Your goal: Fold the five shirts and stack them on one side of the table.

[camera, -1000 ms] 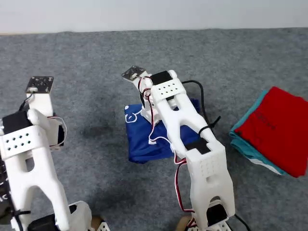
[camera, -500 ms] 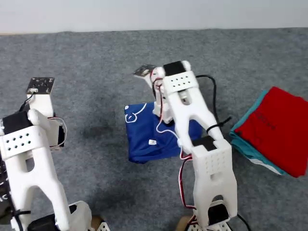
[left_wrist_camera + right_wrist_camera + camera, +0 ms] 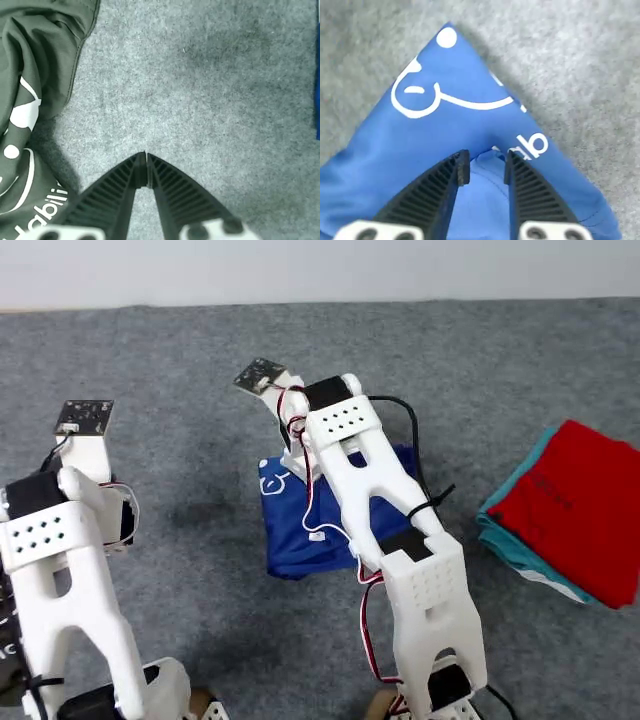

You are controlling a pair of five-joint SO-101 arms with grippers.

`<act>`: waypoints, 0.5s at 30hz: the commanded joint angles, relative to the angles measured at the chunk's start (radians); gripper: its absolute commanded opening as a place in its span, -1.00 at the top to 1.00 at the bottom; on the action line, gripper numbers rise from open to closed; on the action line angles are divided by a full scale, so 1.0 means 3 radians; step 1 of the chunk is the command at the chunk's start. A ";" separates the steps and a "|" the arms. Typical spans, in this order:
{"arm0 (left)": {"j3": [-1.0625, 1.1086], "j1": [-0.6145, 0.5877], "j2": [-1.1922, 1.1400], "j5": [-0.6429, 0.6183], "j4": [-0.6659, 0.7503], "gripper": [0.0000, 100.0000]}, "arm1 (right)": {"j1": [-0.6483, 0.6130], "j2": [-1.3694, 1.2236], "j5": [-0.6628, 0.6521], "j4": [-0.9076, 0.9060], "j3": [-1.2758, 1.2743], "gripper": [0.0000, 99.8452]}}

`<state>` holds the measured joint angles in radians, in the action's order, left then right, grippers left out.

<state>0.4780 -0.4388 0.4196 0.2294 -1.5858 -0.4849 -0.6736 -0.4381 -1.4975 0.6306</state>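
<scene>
The right gripper point(image 3: 485, 169) is hanging low over a folded blue shirt point(image 3: 445, 120). Its two black fingers point(image 3: 462, 170) are standing slightly apart, released rather than clenched. Blue cloth with a small pucker is showing in the gap between the tips. Whether the tips are pressing into the fabric cannot be told.

The blue shirt, printed with white curves and letters, is lying near the middle of the grey carpeted table point(image 3: 180, 370). In the high view the right arm point(image 3: 365, 470) is stretching out over it and covering part of the cloth.

The left gripper point(image 3: 146, 161) is hovering above bare grey surface. Its ribbed fingers are clenched tip to tip and are grasping nothing. Close beside it, a crumpled dark olive shirt point(image 3: 35, 75) with white print is lying on the table. The left arm point(image 3: 60, 540) is standing at the table's left side in the high view.

Over at the right edge, a folded red shirt point(image 3: 575, 500) is resting on top of a teal shirt point(image 3: 497, 530). A white garment point(image 3: 545, 582) is peeking out beneath them. This stack is sitting well apart from the blue shirt.
</scene>
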 commanded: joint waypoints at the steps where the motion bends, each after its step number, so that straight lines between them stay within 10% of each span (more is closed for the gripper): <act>1: -0.0018 -0.0015 0.0107 0.0031 0.0046 0.99 | 0.0003 -0.0038 0.0066 0.0008 0.0143 0.75; 15: -0.0023 -0.0015 0.0107 0.0036 0.0051 0.99 | 0.0192 -0.0115 -0.0148 -0.0448 0.0194 0.98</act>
<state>0.4780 -0.4388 0.4196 0.2294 -1.5858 -0.4588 -0.7396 -0.4672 -1.5773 0.6306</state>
